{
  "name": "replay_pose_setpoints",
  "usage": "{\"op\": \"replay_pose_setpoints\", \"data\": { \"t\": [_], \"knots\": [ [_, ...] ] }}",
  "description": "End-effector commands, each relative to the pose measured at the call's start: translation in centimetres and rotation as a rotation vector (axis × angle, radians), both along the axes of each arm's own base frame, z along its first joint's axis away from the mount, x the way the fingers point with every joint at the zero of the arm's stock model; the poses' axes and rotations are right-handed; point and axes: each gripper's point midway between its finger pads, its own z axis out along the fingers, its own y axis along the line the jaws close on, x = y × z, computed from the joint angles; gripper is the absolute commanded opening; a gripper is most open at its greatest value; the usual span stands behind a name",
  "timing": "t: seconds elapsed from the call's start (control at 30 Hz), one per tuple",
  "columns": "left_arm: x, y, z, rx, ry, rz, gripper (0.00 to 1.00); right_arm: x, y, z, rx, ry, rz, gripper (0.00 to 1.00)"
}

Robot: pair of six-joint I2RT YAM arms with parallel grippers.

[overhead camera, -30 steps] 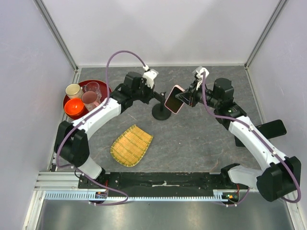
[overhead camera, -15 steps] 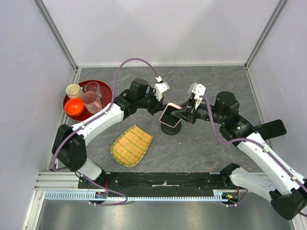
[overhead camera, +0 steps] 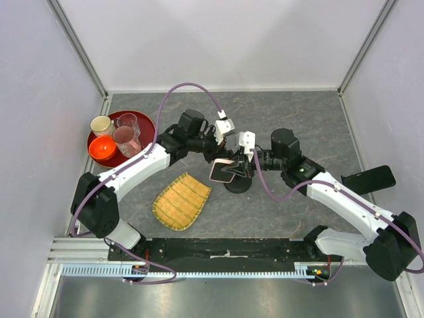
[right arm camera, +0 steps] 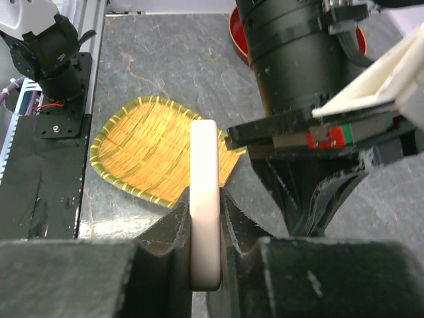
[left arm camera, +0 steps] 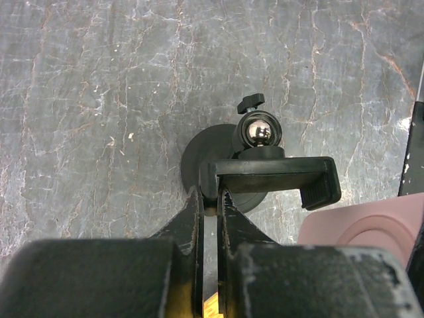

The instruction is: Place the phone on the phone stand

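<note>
Two pincers, both clamped: the right pincer (right arm camera: 204, 215) grips the phone (right arm camera: 203, 156) edge-on between its fingers, just beside the upright phone stand (left arm camera: 271, 173), whose top clamp the left pincer (left arm camera: 211, 197) pinches.

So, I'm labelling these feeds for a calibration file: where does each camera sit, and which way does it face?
Top external: above and behind the bases, looking down on the table; the left arm and right arm show whole.
Left wrist: looks down past the left fingers, shut on the clamp of the phone stand.
Right wrist: faces the left arm; the right fingers grip the phone edge-on.
Shared: both wrist views show the phone.
</note>
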Motion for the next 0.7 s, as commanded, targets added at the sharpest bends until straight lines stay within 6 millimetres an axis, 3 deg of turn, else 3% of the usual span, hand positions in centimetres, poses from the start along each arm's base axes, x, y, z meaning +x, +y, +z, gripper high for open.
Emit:
{"op": "replay_pose_setpoints", "data": {
  "t": [0.0, 0.33, 0.67],
  "knots": [
    [-1.3, -0.8, 3.5, -0.083, -0.082, -0.104, 0.02, 0.5, 2.1, 5.6, 0.145, -0.239, 0.109, 0.0],
    [-1.7, -0.7, 3.2, -0.078, -0.097, -0.131, 0.02, 2.4, 2.6, 4.0, 0.117, -0.238, 0.128, 0.0],
    [-2.4, -0.6, 3.1, -0.078, -0.095, -0.174, 0.02, 4.8, 0.5, 2.3, 0.109, -0.207, 0.094, 0.0]
  ]
}}
